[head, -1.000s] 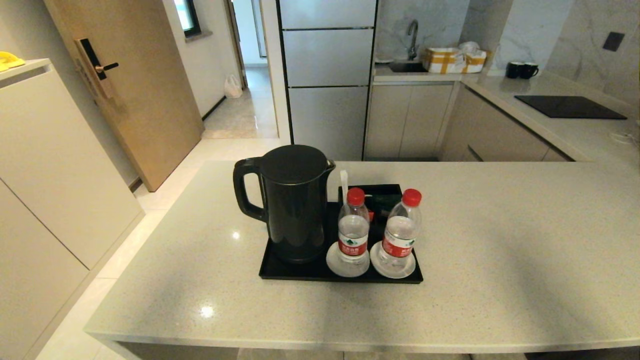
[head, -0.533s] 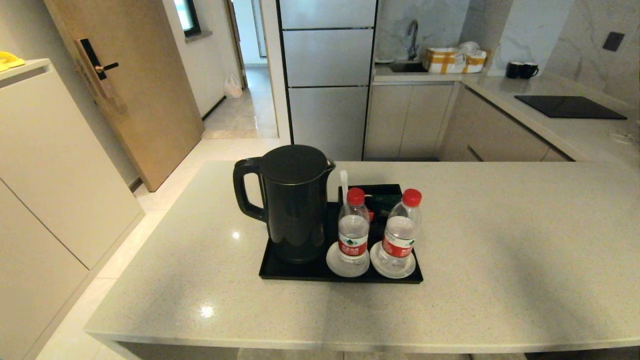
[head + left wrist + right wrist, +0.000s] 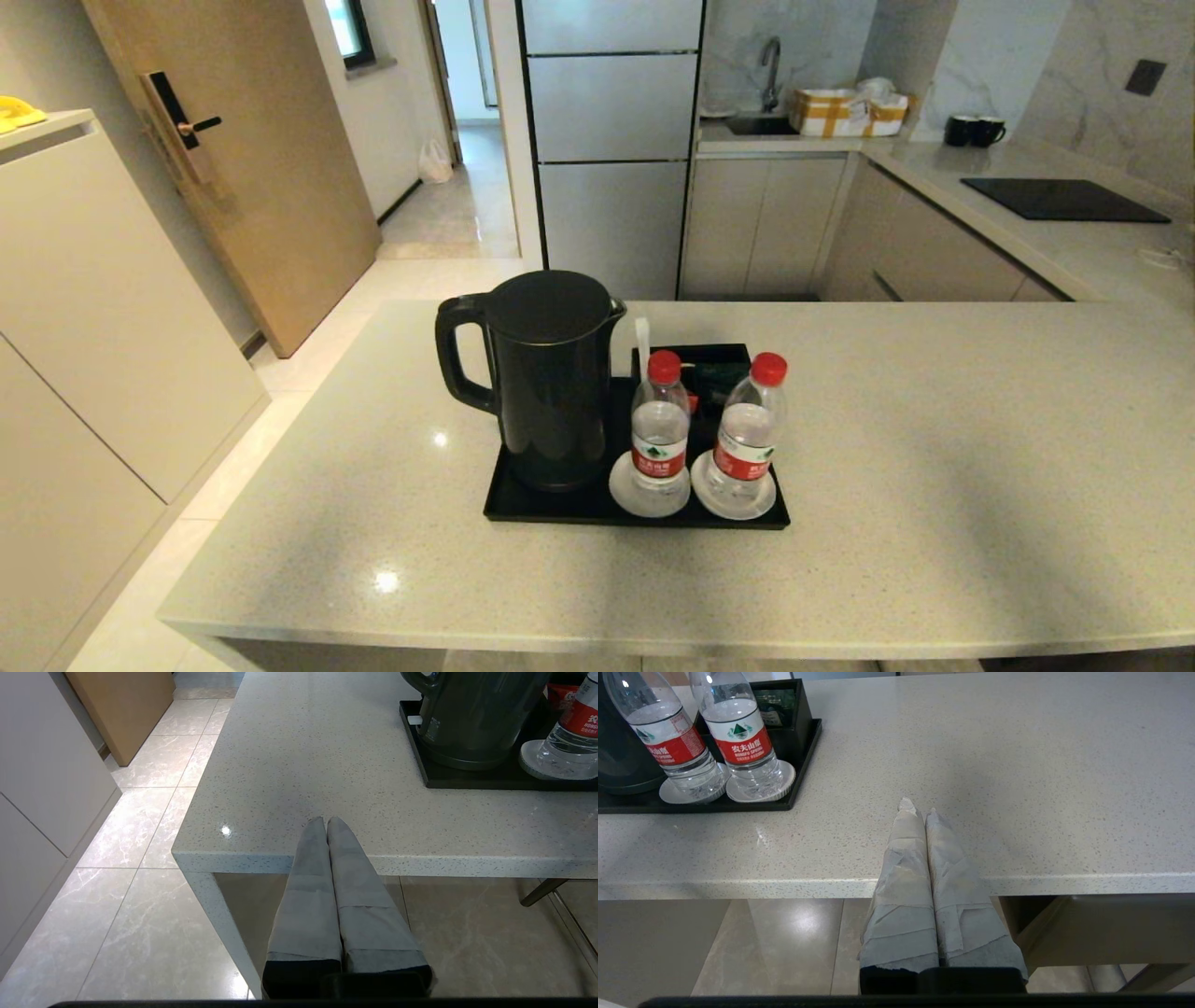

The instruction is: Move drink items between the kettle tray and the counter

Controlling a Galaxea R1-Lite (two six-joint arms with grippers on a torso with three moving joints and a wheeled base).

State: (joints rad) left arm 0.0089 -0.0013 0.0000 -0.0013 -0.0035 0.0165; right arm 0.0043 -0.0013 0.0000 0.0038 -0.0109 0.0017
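Our left gripper and right gripper wait clenched and empty. Ahead of them, two clear red-capped water bottles stand on white coasters in the flat black kettle tray, untouched.

A wooden door with a black handle stands at the upper left of the frame, beside pale cabinets. Glossy marbled floor tiles run through an open doorway. At top centre is a tall steel fridge; right of it, a sink against marble walls and a black hob.
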